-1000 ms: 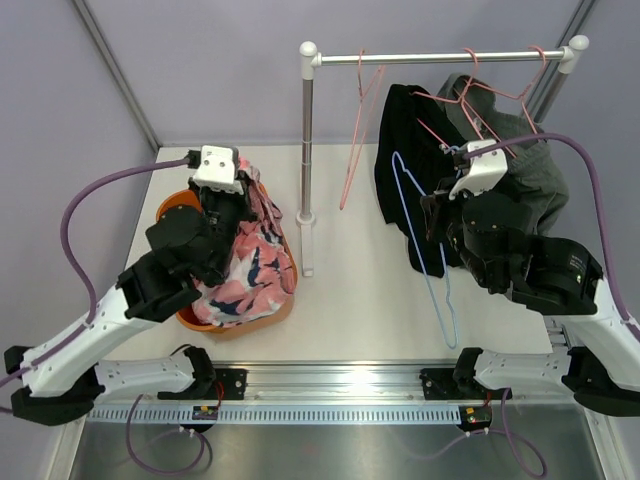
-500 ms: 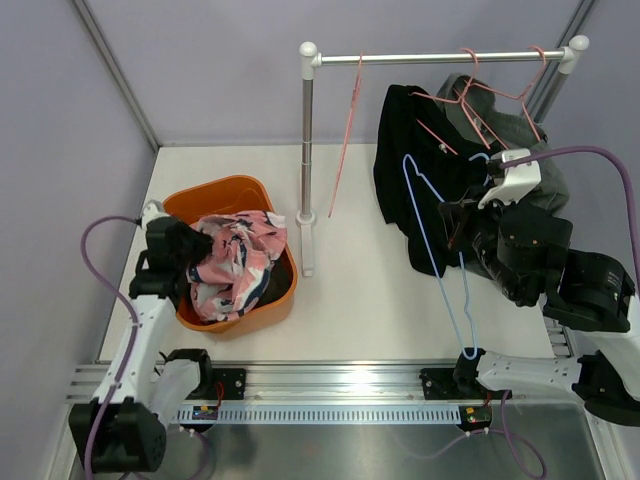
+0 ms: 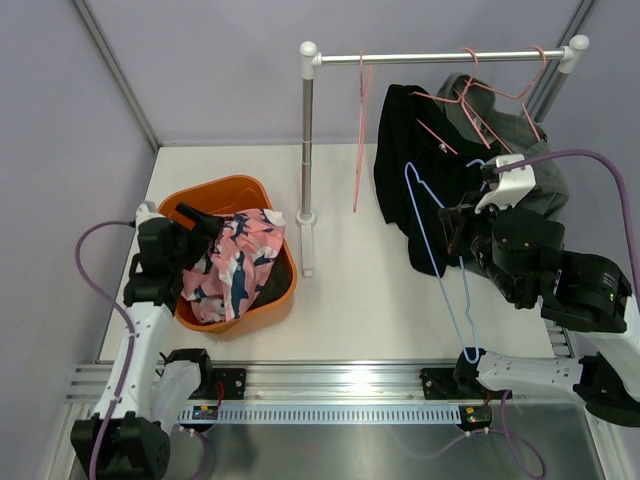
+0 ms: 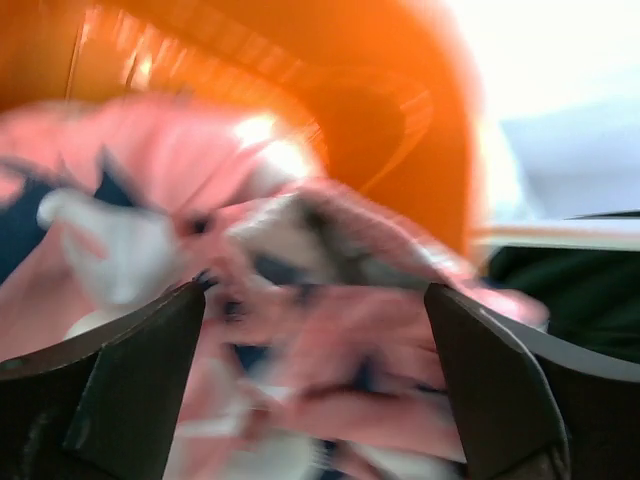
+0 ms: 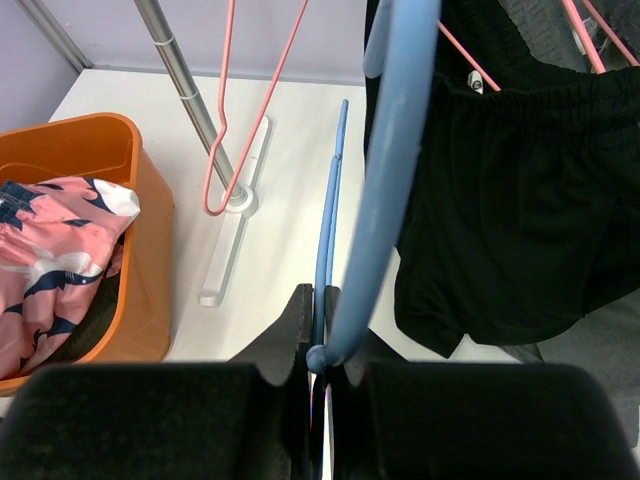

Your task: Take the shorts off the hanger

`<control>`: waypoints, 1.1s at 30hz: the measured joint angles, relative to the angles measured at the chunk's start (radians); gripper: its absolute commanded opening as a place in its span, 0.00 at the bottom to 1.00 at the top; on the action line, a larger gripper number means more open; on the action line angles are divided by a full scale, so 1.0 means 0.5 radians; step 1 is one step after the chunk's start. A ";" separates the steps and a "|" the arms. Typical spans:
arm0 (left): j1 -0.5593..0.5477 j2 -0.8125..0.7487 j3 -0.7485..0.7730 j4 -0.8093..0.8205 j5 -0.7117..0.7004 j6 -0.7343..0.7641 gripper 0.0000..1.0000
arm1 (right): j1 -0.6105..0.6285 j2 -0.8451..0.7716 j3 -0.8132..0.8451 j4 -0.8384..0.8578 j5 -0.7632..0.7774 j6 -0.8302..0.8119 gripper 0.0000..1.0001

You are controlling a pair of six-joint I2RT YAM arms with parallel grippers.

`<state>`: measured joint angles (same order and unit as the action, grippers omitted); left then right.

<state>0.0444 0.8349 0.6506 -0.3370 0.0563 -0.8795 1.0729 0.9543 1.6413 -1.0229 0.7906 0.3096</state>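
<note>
Pink printed shorts (image 3: 235, 265) lie in the orange basket (image 3: 215, 190), on top of a dark garment (image 3: 268, 287). My left gripper (image 3: 207, 227) hovers open over the basket's left side. In the left wrist view the blurred pink shorts (image 4: 330, 340) lie beyond the spread fingers (image 4: 130, 380), not pinched. Black shorts (image 3: 410, 175) hang on a pink hanger (image 3: 450, 125) on the rail. Grey shorts (image 3: 525, 155) hang behind them. My right gripper (image 3: 453, 230) is shut on the wire of a bare blue hanger (image 5: 323, 250), off the rail, beside the black shorts (image 5: 500, 200).
The rail (image 3: 440, 57) stands on a post (image 3: 307, 150) whose foot (image 3: 308, 245) lies mid-table. An empty pink hanger (image 3: 360, 140) dangles from the rail near the post. The blue hanger (image 3: 462, 300) reaches down toward the table's near edge.
My left gripper has opened and dropped the pink shorts into the basket, pulling back to the left. The right gripper keeps the blue hanger and has shifted slightly right.
</note>
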 measured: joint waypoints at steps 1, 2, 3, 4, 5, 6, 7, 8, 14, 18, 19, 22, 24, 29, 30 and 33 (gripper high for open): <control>0.001 -0.045 0.082 -0.034 -0.017 0.030 0.99 | 0.000 0.004 0.000 0.000 0.000 0.000 0.00; 0.002 -0.087 0.162 -0.056 -0.033 0.060 0.99 | 0.000 0.009 0.000 0.000 0.000 0.000 0.00; 0.002 -0.124 0.244 -0.085 -0.056 0.092 0.99 | 0.000 0.015 0.000 0.000 0.000 -0.001 0.00; 0.002 -0.153 0.330 -0.112 -0.076 0.129 0.99 | 0.000 0.024 0.000 0.001 0.000 -0.001 0.00; 0.002 -0.174 0.393 -0.123 -0.089 0.154 0.99 | 0.000 0.032 0.000 0.001 0.000 -0.002 0.00; 0.002 -0.200 0.461 -0.134 -0.102 0.188 0.99 | 0.000 0.043 0.001 0.001 0.000 -0.002 0.00; 0.002 -0.224 0.513 -0.146 -0.114 0.214 0.99 | 0.000 0.051 0.001 0.002 0.000 -0.005 0.00; 0.002 -0.248 0.561 -0.156 -0.124 0.246 0.99 | 0.000 0.064 0.001 0.003 0.000 -0.014 0.00; 0.002 -0.376 0.661 -0.184 -0.057 0.391 0.99 | -0.072 0.156 0.005 0.092 -0.078 -0.128 0.00; 0.002 -0.399 0.700 -0.232 0.084 0.469 0.99 | -0.333 0.235 0.021 0.219 -0.302 -0.250 0.00; 0.002 -0.406 0.703 -0.246 0.121 0.491 0.99 | -0.408 0.259 0.036 0.244 -0.346 -0.275 0.00; 0.002 -0.442 0.704 -0.300 0.242 0.558 0.99 | -0.662 0.368 0.094 0.356 -0.558 -0.352 0.00; 0.002 -0.475 0.703 -0.327 0.319 0.600 0.99 | -0.810 0.434 0.104 0.466 -0.714 -0.395 0.00; 0.002 -0.565 0.670 -0.358 0.462 0.706 0.99 | -1.164 0.613 0.120 0.737 -1.106 -0.457 0.00; 0.002 -0.579 0.651 -0.365 0.480 0.723 0.99 | -1.218 0.656 0.143 0.774 -1.167 -0.464 0.00; 0.002 -0.642 0.552 -0.406 0.521 0.779 0.99 | -1.311 0.777 0.204 0.900 -1.273 -0.491 0.00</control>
<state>0.0456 0.5140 0.9264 -0.5400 0.3168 -0.4900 0.4175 1.3426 1.7435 -0.5728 0.1539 0.0643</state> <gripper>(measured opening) 0.988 0.085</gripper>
